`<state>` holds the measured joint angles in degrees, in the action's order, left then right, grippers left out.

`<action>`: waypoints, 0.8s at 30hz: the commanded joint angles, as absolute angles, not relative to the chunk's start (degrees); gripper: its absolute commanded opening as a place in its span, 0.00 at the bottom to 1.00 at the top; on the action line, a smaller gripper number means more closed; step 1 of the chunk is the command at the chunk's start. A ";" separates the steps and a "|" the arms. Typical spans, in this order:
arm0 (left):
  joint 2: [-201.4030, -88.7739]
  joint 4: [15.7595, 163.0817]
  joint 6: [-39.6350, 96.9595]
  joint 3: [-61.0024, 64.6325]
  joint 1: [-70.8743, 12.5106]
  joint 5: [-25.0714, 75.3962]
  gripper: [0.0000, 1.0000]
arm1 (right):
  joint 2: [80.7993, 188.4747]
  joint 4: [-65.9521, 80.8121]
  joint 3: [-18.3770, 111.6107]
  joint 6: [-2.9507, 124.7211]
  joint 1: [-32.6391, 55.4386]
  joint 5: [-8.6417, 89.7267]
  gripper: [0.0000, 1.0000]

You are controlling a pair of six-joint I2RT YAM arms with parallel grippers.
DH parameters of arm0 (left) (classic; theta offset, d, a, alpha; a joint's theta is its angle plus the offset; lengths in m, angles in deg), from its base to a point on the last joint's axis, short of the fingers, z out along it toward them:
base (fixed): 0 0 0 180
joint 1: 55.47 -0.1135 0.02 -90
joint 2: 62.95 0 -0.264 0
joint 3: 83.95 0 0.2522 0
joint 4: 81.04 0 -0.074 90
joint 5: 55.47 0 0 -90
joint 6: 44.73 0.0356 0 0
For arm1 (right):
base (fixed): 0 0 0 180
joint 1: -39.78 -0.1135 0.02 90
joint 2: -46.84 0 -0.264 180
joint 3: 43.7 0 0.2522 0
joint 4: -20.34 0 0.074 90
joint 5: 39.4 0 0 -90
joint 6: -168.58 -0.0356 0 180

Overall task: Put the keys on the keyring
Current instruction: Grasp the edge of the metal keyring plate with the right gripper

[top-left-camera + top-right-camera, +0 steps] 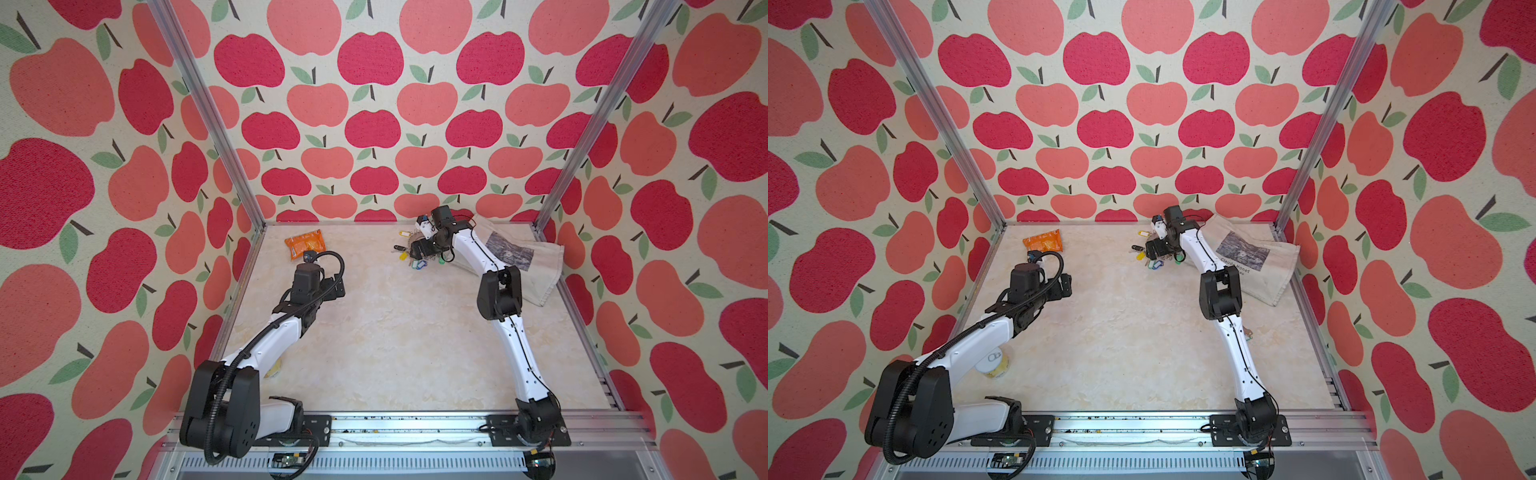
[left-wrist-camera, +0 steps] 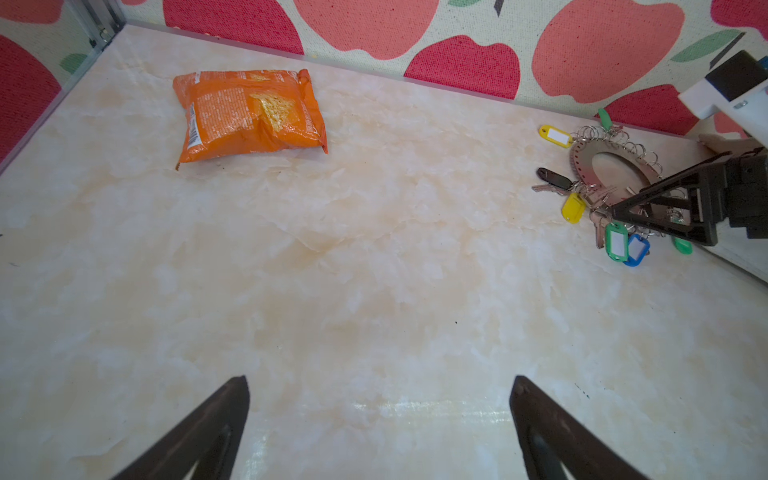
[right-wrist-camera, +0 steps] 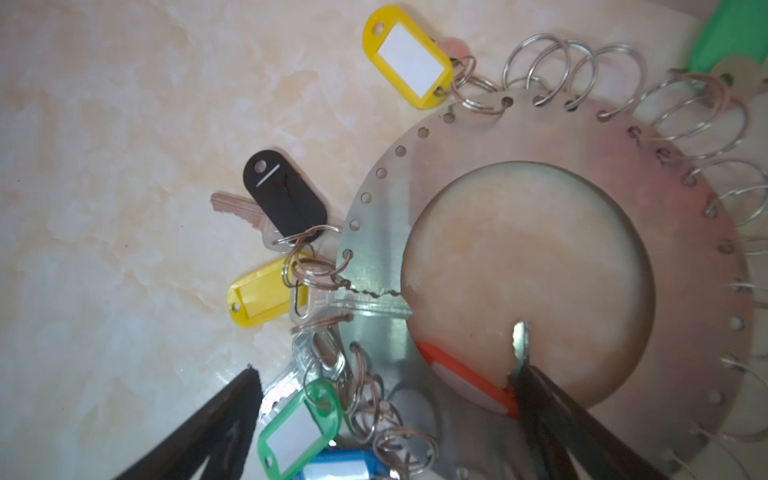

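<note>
I see the keyring (image 3: pixel 519 133) lying flat near the far edge of the bench (image 2: pixel 374 270), right of middle. The keys (image 3: pixel 374 307) bunch along its near rim, and several hang from its wire rings. My right gripper (image 3: pixel 386 374) is spread wide astride that rim: one finger is outside by the green tag, the other over the central hole, covering a red-tagged key. It grasps nothing. The right arm crosses a printed cloth bag (image 1: pixel 523 257) in the far right corner. The left gripper (image 2: pixel 380 380) hangs released and empty over bare bench, and an orange packet (image 2: pixel 249 114) lies towards the far left corner.

Orange packet (image 2: pixel 249 116); grey keyring (image 3: pixel 519 137); yellow, green, blue key tags (image 3: pixel 409 62); apple-patterned walls (image 1: pixel 374 124).
</note>
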<state>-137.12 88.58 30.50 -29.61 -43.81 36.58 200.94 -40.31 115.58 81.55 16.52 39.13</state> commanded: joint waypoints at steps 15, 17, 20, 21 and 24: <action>-134.98 84.48 27.26 -29.47 -43.91 35.42 0.99 | 198.39 -58.10 105.70 86.02 10.43 43.36 0.99; -134.49 84.45 26.56 -29.75 -43.87 35.02 0.99 | 196.51 -57.38 100.89 85.03 9.03 43.54 0.99; -133.49 84.11 25.83 -30.11 -43.61 34.71 0.99 | 191.78 -53.92 91.91 82.62 6.68 42.86 0.99; -133.14 83.75 25.73 -30.11 -43.41 34.75 0.99 | 189.97 -52.16 88.46 81.59 5.80 42.87 0.99; -132.11 82.44 25.69 -29.78 -42.93 34.72 0.99 | 184.30 -46.99 79.31 77.91 3.13 40.69 0.99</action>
<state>-133.60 84.73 26.66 -29.74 -43.50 35.44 184.37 -44.64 87.62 83.67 5.63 44.66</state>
